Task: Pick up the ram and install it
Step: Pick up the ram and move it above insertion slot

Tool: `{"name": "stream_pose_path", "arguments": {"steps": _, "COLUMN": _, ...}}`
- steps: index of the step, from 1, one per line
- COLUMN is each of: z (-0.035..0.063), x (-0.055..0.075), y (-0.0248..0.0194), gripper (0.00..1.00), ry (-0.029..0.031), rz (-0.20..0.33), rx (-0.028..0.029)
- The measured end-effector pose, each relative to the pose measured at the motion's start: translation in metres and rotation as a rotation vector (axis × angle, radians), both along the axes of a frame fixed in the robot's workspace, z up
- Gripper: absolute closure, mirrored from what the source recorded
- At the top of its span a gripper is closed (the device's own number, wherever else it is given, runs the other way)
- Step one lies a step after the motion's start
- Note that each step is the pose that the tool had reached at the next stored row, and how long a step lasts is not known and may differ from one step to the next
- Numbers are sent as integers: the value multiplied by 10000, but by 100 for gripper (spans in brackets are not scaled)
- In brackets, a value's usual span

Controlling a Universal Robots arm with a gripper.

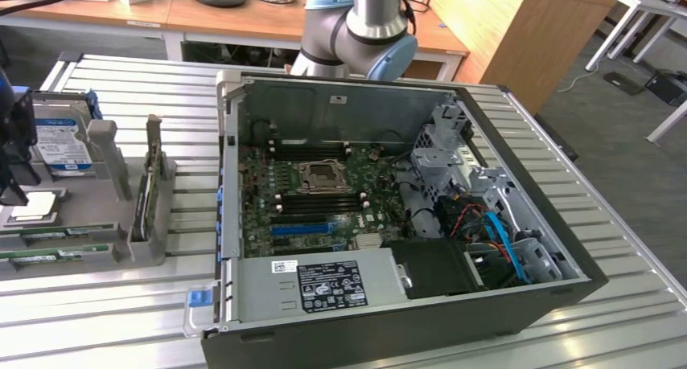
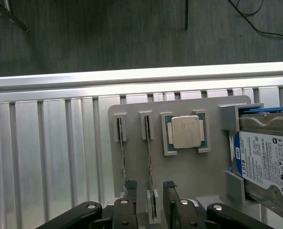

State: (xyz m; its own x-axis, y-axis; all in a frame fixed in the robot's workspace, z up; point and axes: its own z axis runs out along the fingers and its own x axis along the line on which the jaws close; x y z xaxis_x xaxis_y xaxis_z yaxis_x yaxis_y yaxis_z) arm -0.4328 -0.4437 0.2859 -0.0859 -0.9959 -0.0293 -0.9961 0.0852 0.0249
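Centrally between gripper (image 2: 149, 187) jaws, ram (image 2: 149, 152)

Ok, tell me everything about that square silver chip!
The chip is square, with a dull silver metal lid on a green board whose edges peek out. It lies flat, lid up, held by grey brackets on the grey tray. It sits between a thin ram stick and a hard drive. Nothing grips it.

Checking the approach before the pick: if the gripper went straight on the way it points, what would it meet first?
Probably the ram, standing on edge in the grey holder plate; the open jaws of the gripper straddle one end. Height above it is unclear.
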Motion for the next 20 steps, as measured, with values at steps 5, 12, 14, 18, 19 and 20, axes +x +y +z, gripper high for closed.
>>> {"name": "stream_pose_path", "arguments": {"steps": 5, "z": 0, "x": -4, "y": -46, "gripper": 64, "ry": 0, "rz": -1, "rx": 0}}
{"name": "stream_pose_path", "arguments": {"steps": 12, "z": 0, "x": -10, "y": -115, "gripper": 64, "ry": 1, "rz": 0, "rx": -1}}
{"name": "stream_pose_path", "arguments": {"steps": 14, "z": 0, "x": -10, "y": -125, "gripper": 64, "ry": 0, "rz": 0, "rx": 0}}
{"name": "stream_pose_path", "arguments": {"steps": 18, "z": 1, "x": -10, "y": -125, "gripper": 64, "ry": 1, "rz": -1, "rx": -1}}
{"name": "stream_pose_path", "arguments": {"steps": 19, "z": 1, "x": -11, "y": -125, "gripper": 64, "ry": 1, "rz": -1, "rx": -1}}
{"name": "stream_pose_path", "arguments": {"steps": 20, "z": -49, "x": -10, "y": -126, "gripper": 64, "ry": -30, "rz": 2, "rx": -1}}
